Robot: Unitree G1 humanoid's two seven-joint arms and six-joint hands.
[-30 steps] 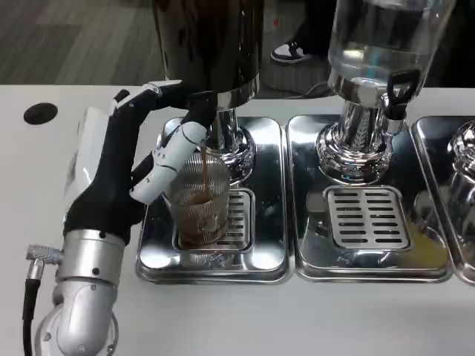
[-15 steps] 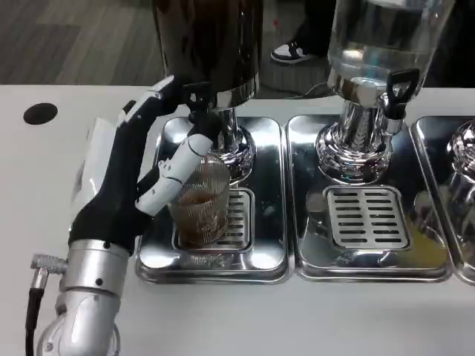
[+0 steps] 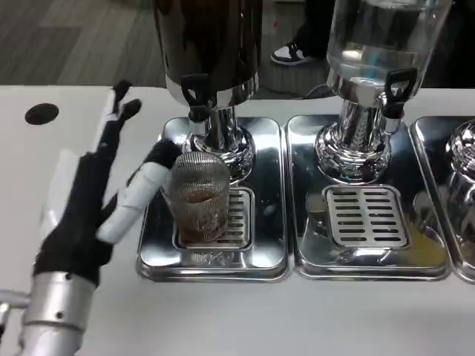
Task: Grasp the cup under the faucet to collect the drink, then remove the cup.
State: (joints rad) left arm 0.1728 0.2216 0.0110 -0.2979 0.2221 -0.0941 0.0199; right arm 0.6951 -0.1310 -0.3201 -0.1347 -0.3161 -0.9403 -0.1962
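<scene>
Head view. Ribbed glass cup (image 3: 197, 202) stands upright on the slotted grate (image 3: 234, 219) of the left steel drip tray (image 3: 263, 148), directly below the black faucet (image 3: 194, 93) of the dark drink dispenser (image 3: 208, 41). Cup holds brown liquid in its lower part; upper part is clear. No stream visible between faucet and cup. Left hand (image 3: 96, 200) lies to the left of the cup, over the tray's left edge and the white table (image 3: 297, 319). Its fingers (image 3: 119, 111) are spread apart and stretched out, pointing up the frame toward the table's far edge; nothing held. The thumb (image 3: 141, 189), white with a black tip, points toward the cup, its tip near or at the cup's upper left wall; cannot tell whether it touches. Hand is somewhat motion-blurred. Silver forearm (image 3: 52, 311) enters from bottom left. To the right, a second drip tray (image 3: 304, 193) carries a clear dispenser (image 3: 378, 37) with its own black tap (image 3: 397, 89), standing on a chrome base. Edge of a third tray (image 3: 438, 141) at the right margin. Black round hole (image 3: 41, 113) in the table at far left.
</scene>
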